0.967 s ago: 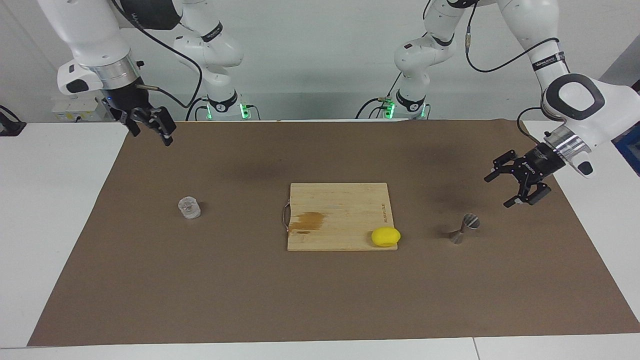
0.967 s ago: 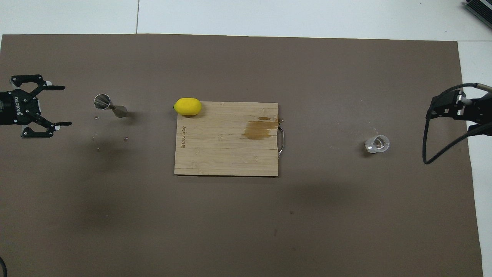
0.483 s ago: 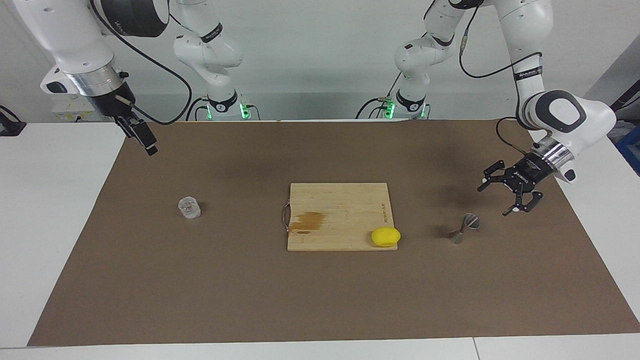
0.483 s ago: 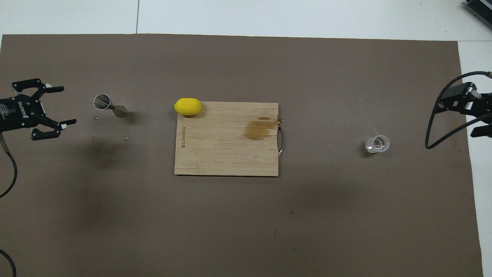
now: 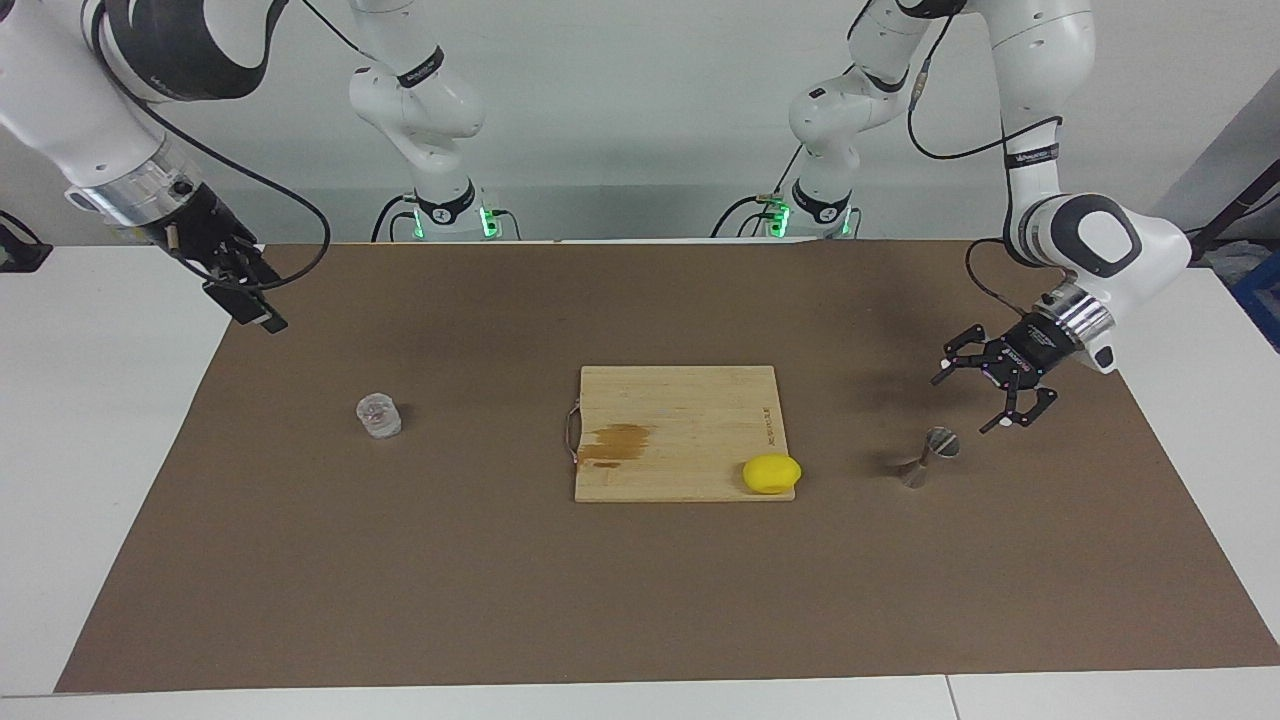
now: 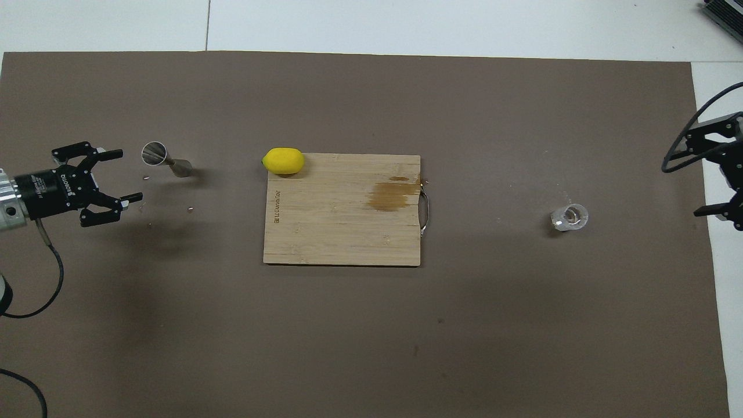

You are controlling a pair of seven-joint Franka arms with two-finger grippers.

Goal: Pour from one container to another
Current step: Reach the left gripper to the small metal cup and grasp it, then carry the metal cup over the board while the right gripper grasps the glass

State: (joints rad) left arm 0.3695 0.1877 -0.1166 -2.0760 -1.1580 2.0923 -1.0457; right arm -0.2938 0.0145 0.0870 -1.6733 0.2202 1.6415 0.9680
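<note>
- The brown mat (image 5: pixel 640 600) covers most of the table, and both task things stand on it, well apart at opposite ends.
- The wooden cutting board (image 5: pixel 680 400) lies at the middle, with a darker stain near its handle and a yellow lemon (image 5: pixel 771 473) at the corner toward the left arm's end. Small print runs along one edge; I cannot read it.
- The left gripper (image 5: pixel 968 394) hangs with its fingers spread wide and empty, just beside the jigger (image 5: pixel 928 457); white lettering on its body reads ROBOTIQ in the overhead view.
- The right gripper (image 5: pixel 255 312) hangs over the mat's edge at the right arm's end, not yet near the glass cup (image 5: pixel 378 416); its fingers are apart.
- The jigger stands upright, top-heavy and easily tipped, so I judge the left gripper should centre its fingers on the narrow waist, come in level, and close gently.
- The cup wants a side grip on its wall.
</note>
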